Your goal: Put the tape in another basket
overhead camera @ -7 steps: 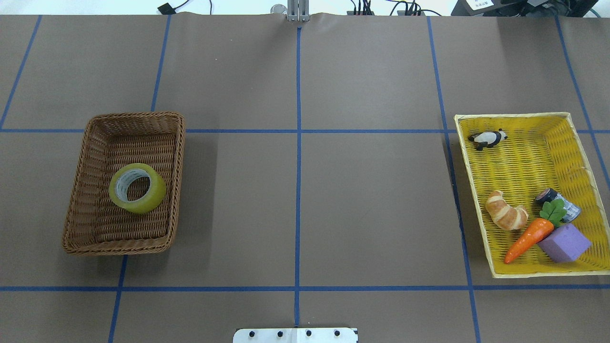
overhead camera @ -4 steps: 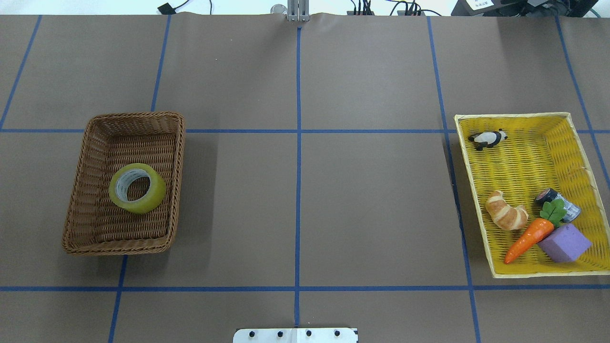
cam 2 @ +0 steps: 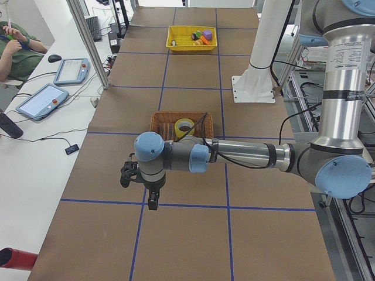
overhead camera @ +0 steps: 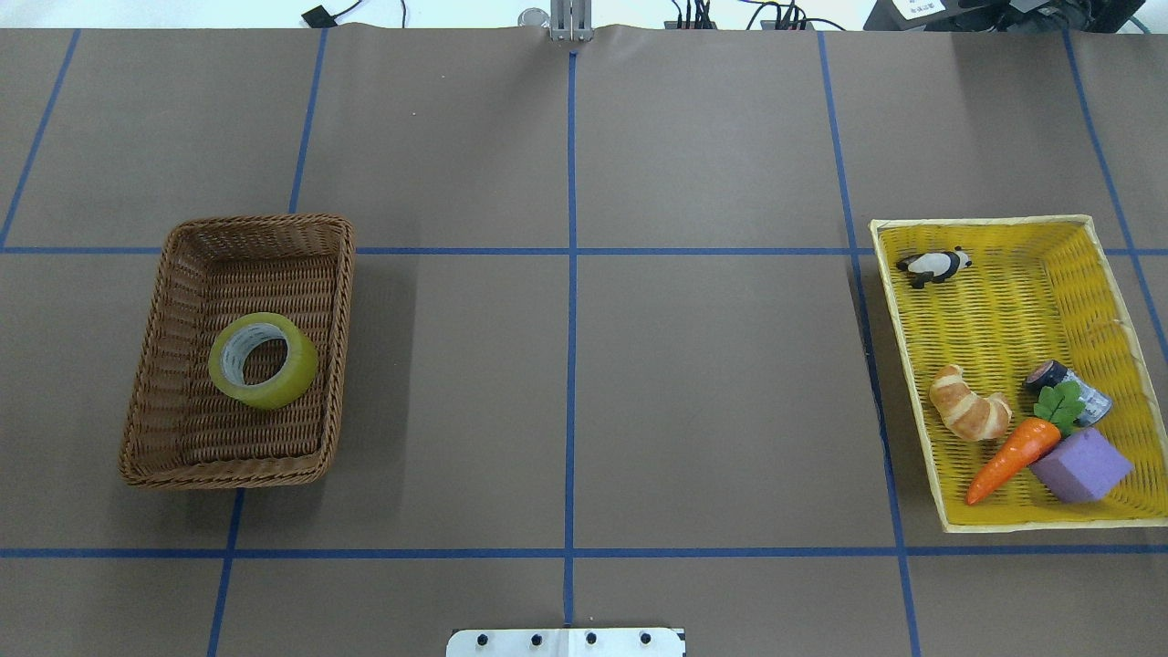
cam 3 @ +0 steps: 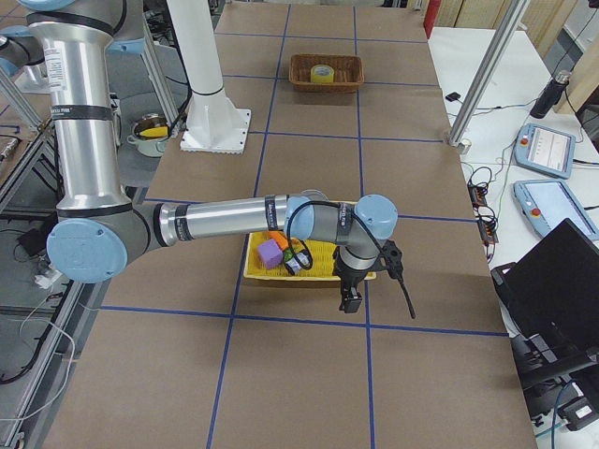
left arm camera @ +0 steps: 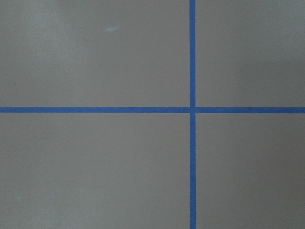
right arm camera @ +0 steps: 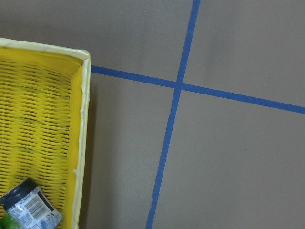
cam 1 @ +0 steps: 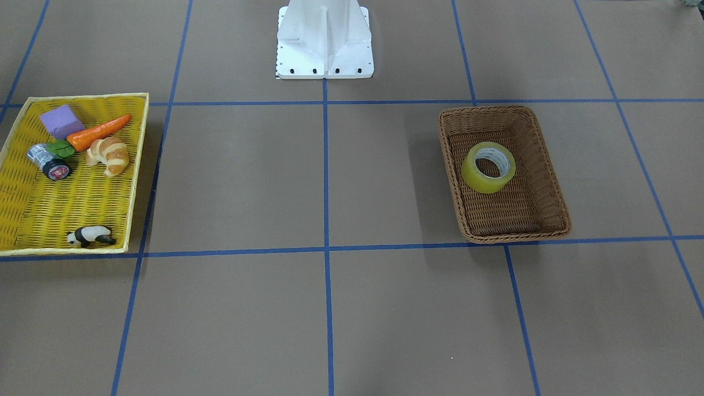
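The yellow tape roll lies flat in the brown wicker basket on the table's left half. Both also show in the front view, the tape inside the basket. My left gripper shows only in the exterior left view, hanging over bare table beyond the basket, apart from the tape. My right gripper shows in the exterior right view, over the outer edge of the yellow tray. I cannot tell whether either gripper is open or shut.
The yellow woven tray on the right holds a croissant, a carrot, a purple block, a silver cylinder and a panda figure. The robot's white base stands at the table's middle edge.
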